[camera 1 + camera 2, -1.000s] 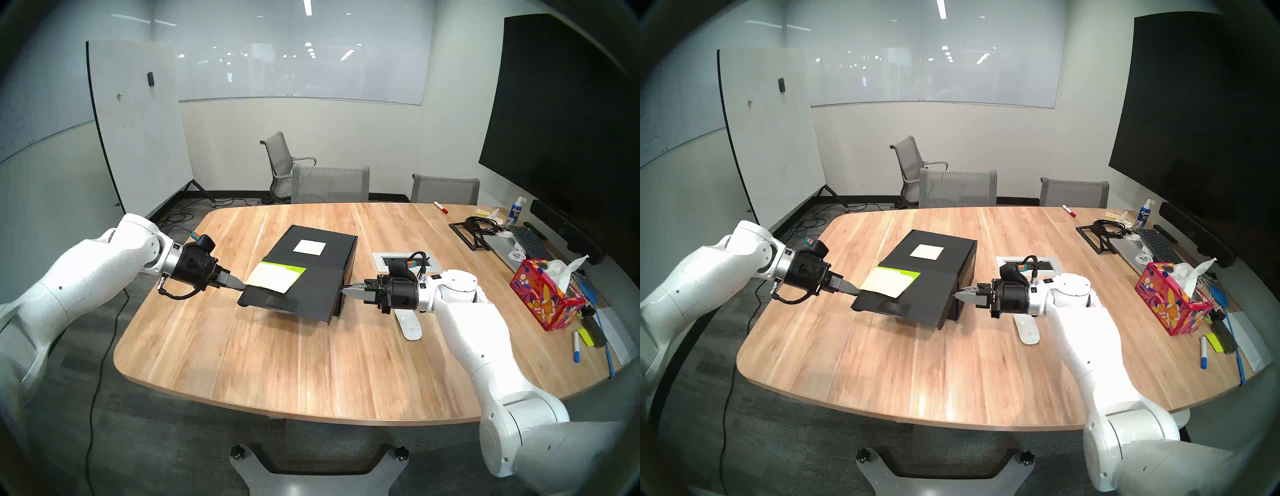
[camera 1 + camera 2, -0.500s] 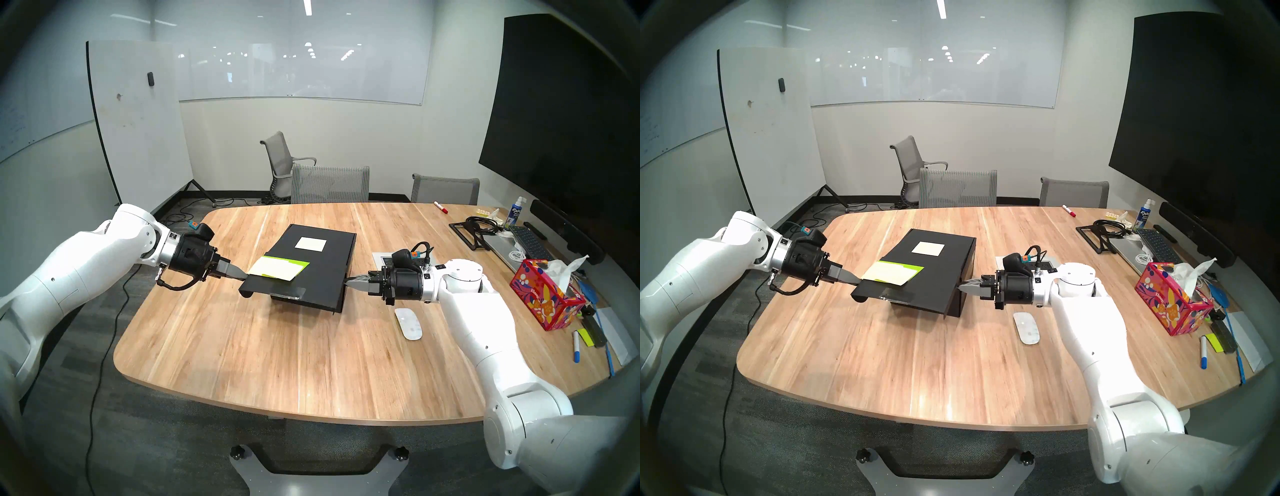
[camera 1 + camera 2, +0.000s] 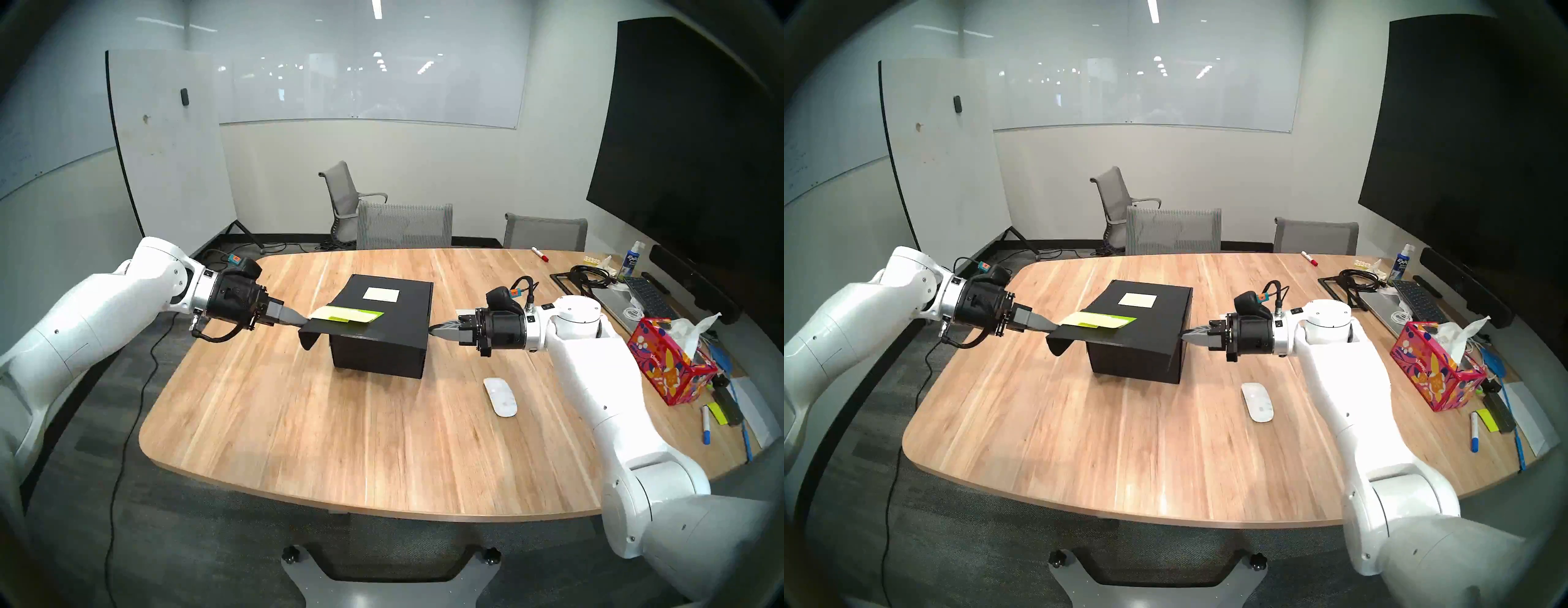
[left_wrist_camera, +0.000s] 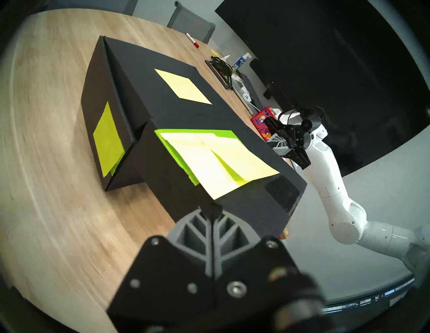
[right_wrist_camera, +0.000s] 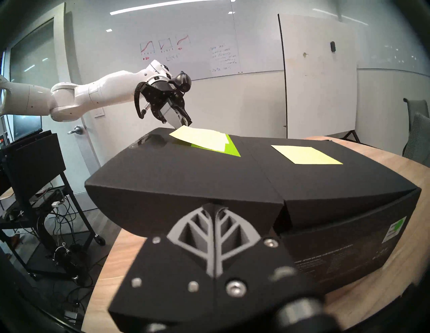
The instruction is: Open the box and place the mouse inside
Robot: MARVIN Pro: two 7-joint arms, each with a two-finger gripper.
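Head view, box flap (image 3: 339,329) between pinching fingers (image 3: 297,319)

The mouse (image 3: 500,397) lies on the table (image 3: 339,446), right of the box (image 3: 382,352).

We are not seeing inside the box (image 3: 382,339): its raised front flap (image 4: 209,186) and lid are covering the interior in every view. In both wrist views we are getting the gripper mounts blurred, and the fingertips of the left gripper (image 4: 213,210) and the right gripper (image 5: 213,205) are meeting the flap's edge (whether either is pinching it or only pressing, we cannot tell). The print on the box's side (image 5: 337,258) is staying too small to read.
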